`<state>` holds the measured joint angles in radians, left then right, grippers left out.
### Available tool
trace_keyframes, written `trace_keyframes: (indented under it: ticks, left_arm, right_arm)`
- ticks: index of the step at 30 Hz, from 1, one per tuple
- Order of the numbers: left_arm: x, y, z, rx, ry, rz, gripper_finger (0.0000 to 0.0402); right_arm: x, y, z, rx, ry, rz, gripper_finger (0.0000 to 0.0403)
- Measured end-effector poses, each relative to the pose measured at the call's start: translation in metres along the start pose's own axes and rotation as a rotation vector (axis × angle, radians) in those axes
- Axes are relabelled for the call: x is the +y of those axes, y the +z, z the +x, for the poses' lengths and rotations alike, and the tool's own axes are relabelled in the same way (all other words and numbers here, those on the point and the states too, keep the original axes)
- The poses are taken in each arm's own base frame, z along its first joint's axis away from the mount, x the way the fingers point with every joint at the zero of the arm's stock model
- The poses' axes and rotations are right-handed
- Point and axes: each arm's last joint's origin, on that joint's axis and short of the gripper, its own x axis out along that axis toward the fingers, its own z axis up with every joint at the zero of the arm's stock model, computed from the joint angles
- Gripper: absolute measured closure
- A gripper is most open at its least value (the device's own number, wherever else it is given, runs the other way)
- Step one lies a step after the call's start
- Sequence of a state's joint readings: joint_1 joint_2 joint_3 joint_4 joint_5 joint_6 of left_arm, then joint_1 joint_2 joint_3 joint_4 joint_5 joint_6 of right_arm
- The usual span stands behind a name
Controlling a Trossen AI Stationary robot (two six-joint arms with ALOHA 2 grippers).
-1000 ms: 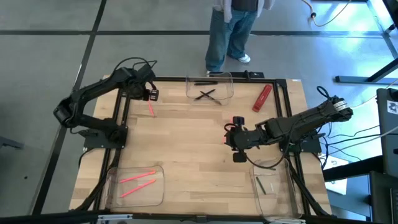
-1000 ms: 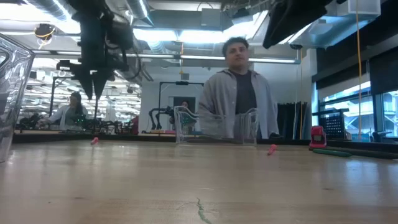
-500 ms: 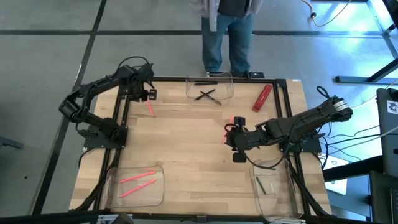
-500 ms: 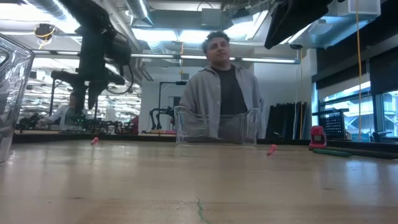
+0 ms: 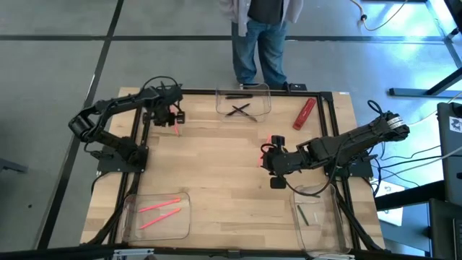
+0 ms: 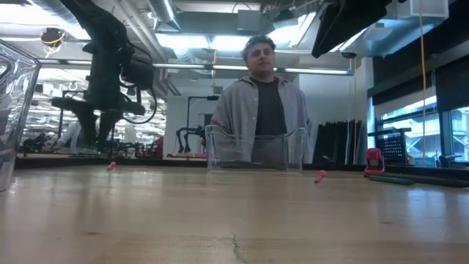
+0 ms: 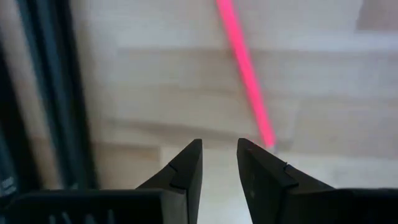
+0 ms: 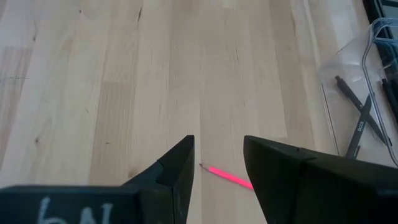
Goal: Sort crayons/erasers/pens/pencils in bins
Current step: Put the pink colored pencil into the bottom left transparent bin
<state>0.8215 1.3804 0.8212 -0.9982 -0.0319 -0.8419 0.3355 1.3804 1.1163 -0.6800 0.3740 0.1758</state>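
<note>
Jaws open on both grippers, three bins point(image 5: 243, 100), four pink sticks point(image 5: 175, 127), three black.

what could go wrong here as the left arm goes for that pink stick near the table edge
1. The left tool sits beside the pink stick, not over it, so closing now would likely miss or flick it.
2. The stick lies close to the table's black frame; a nudge might roll it against the rail.
3. A second pink stick lies just ahead of the right tool, which may bump it.

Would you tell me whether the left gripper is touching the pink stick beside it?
Apart. The left wrist view shows bare table between the left gripper and the pink stick.
</note>
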Motion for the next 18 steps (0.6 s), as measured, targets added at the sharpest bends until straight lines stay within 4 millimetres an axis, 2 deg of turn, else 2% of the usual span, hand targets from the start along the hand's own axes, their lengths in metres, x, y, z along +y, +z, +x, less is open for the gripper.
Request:
trace_keyframes:
  ticks: [6,13,18]
  left_arm:
    - [-0.008,0.003,0.005,-0.072,-0.076,-0.062,0.0308]
    - [-0.008,-0.005,0.027,-0.098,-0.116,-0.098,0.0308]
    - [-0.008,-0.005,0.033,-0.114,-0.151,-0.118,0.0308]
  right_arm:
    - [0.0,0.0,0.0,0.0,0.0,0.003,0.0263]
    - [0.0,0.0,0.0,0.0,0.0,0.002,0.0263]
    - [0.0,0.0,0.0,0.0,0.0,0.001,0.0263]
